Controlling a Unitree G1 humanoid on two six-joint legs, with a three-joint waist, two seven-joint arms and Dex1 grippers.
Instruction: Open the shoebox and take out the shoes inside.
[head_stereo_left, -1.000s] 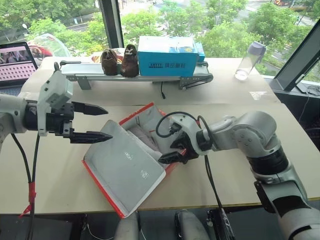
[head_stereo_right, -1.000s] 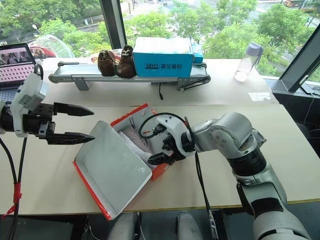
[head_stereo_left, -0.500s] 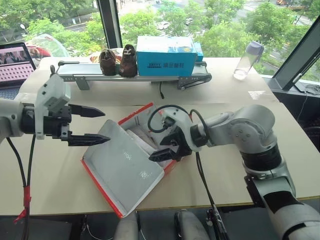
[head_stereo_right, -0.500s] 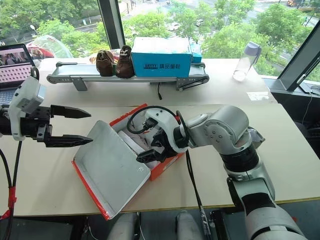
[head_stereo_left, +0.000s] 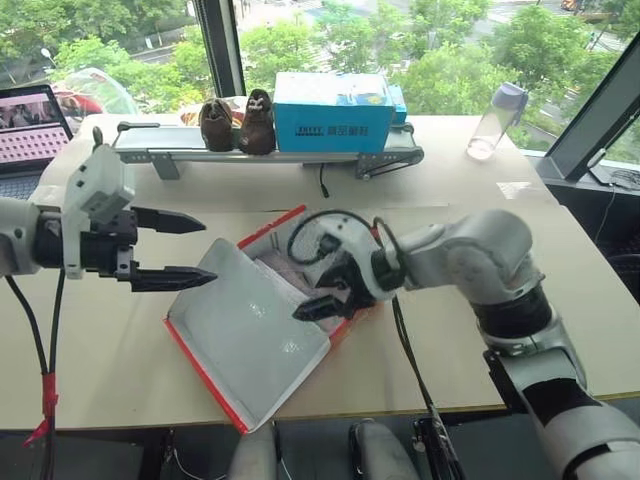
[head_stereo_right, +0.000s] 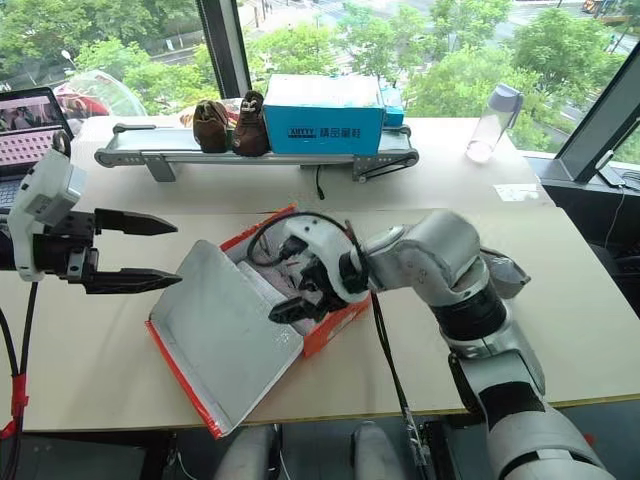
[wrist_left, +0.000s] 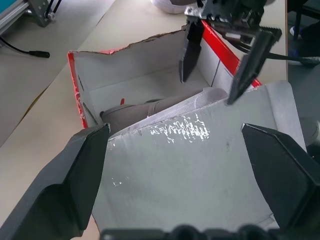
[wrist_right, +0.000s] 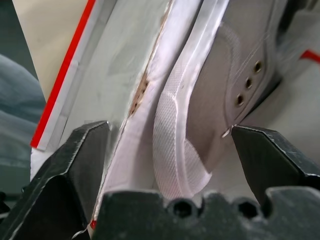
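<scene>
Right gripper (head_stereo_left: 325, 296) has risen slightly over the shoebox (head_stereo_left: 285, 250), jaws apart, empty | shoes (wrist_right: 220, 95) inside, toe-to-heel along box, directly ahead | left gripper (head_stereo_left: 185, 250) apart beside lid (head_stereo_left: 250, 330), farther

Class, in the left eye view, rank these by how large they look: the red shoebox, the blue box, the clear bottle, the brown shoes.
1. shoebox, nearest the camera
2. blue box
3. clear bottle and brown shoes: look alike, unranked
</scene>
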